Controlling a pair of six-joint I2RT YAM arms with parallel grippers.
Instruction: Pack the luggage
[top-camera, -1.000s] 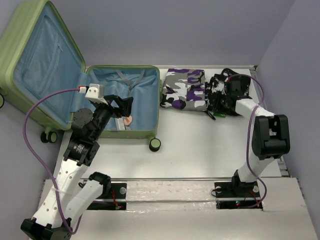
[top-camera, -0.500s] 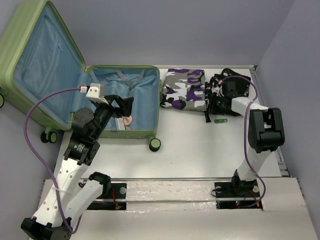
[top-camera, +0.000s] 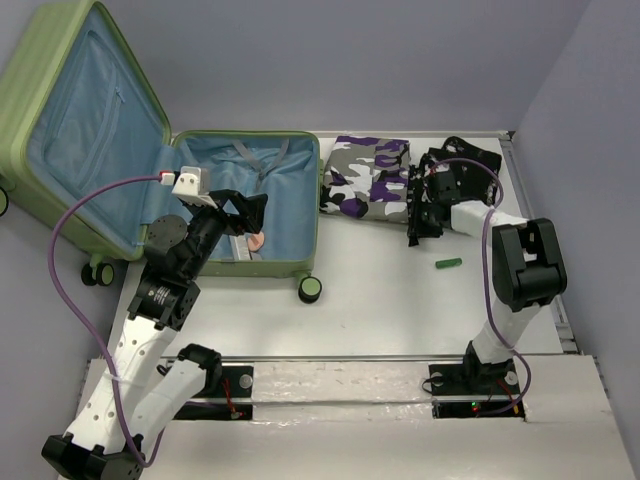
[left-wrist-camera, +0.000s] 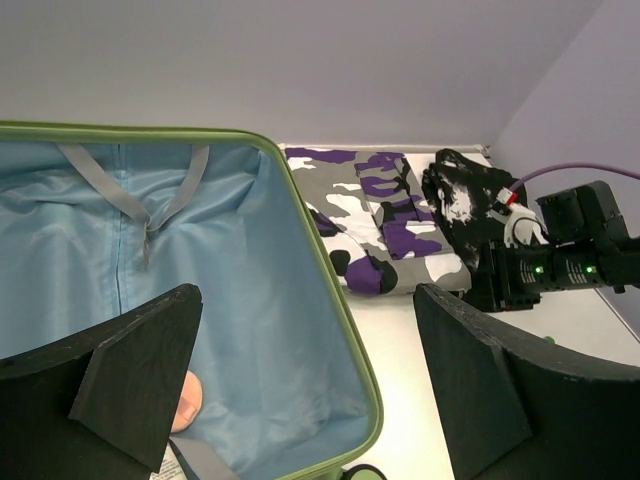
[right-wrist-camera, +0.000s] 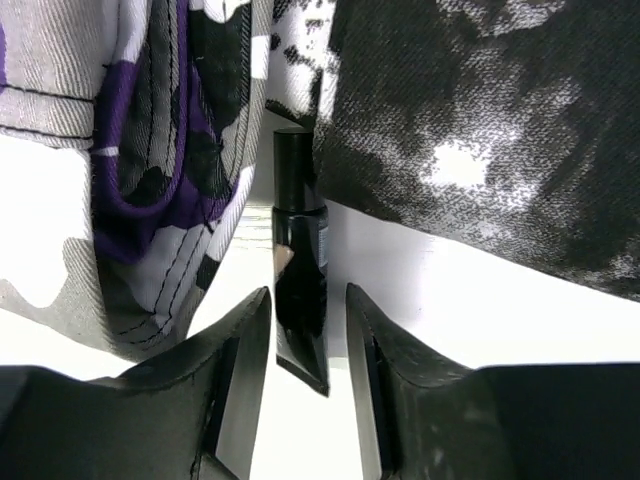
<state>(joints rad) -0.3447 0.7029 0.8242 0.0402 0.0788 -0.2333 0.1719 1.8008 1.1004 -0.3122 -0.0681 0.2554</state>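
Looks like the pick-up step: right gripper (right-wrist-camera: 306, 300) jaws half-closed astride a black tube (right-wrist-camera: 300, 230), a sliver of gap showing, so next squeeze shut and lift; left gripper (left-wrist-camera: 305, 295) jaws spread wide over the luggage (top-camera: 280, 268).

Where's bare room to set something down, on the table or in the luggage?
Free: the table front, between the luggage wheel and the small green object; also the luggage's inner right side. Crowded: back right, where camo clothes, black garment and right gripper bunch.

nothing legible anywhere: no brand, number or sign to make out. faint pale marking on the black tube (right-wrist-camera: 298, 230), too blurred to read.
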